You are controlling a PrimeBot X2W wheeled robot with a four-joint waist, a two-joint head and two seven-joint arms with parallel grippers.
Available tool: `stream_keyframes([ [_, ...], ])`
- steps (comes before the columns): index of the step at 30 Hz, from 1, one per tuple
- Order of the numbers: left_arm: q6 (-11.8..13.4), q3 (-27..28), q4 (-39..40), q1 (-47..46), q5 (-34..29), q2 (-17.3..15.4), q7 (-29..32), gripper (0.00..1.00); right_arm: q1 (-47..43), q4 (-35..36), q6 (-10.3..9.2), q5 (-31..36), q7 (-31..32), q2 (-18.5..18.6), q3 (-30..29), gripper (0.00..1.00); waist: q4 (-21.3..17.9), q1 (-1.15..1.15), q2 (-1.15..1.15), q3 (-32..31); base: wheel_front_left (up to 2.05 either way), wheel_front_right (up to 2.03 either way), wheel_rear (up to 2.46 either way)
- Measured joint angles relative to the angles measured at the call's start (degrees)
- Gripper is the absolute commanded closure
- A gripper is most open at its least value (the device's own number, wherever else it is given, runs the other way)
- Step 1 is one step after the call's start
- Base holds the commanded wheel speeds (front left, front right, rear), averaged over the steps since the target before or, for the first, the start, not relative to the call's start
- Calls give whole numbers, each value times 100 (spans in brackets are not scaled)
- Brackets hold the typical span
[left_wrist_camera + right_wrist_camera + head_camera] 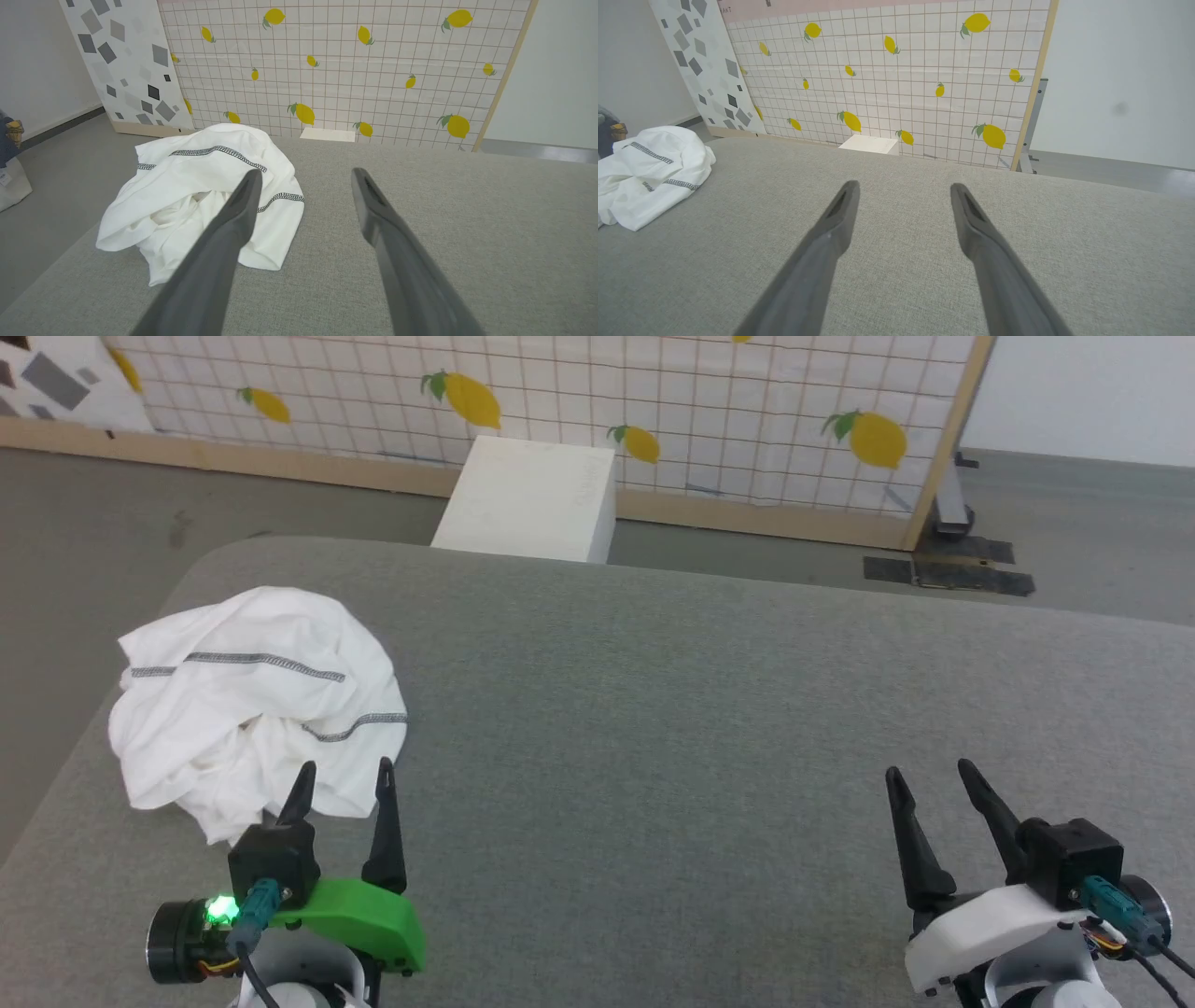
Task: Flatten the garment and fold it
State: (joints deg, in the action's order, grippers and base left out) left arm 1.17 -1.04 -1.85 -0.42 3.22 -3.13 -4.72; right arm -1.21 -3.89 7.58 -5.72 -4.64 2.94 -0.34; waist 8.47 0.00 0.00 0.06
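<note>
White cloth sits bunched at the left of the head view: the garment [252,700] lies as a crumpled heap near the left edge of the grey fabric-covered table [672,709], its dark zigzag stitching running in two broken lines across the top folds. Just below it in that view we see our left gripper [346,763], fingers spread wide with nothing between them. The tips overlap the heap's near edge in the picture, and we cannot tell from there whether they touch it. In the left wrist view one finger crosses in front of the cloth and the other lies over plain table, and we judge them to be well above the table, clear of the cloth. Moving right, the middle of the table carries nothing, and beyond its far edge a white box [527,499] stands on the floor before a lemon-printed screen [747,420]. At the lower right our right gripper [929,768] hangs over the table, well apart from the garment, fingers likewise wide and holding nothing. As we judge it, the task has hardly begun: nothing is spread out, no hem is laid flat, no fold is made. All of it is left: taking hold of the heap, opening it out, smoothing it flat on the table, then folding it.
</note>
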Motion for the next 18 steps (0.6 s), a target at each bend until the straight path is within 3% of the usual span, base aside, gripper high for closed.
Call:
stream_keyframes([
  [18,118,-3,-75,110,191,0,-211,0,-11,-220,0,-247,-202,0,64,0,642,0,0,-12,0,0,0],
])
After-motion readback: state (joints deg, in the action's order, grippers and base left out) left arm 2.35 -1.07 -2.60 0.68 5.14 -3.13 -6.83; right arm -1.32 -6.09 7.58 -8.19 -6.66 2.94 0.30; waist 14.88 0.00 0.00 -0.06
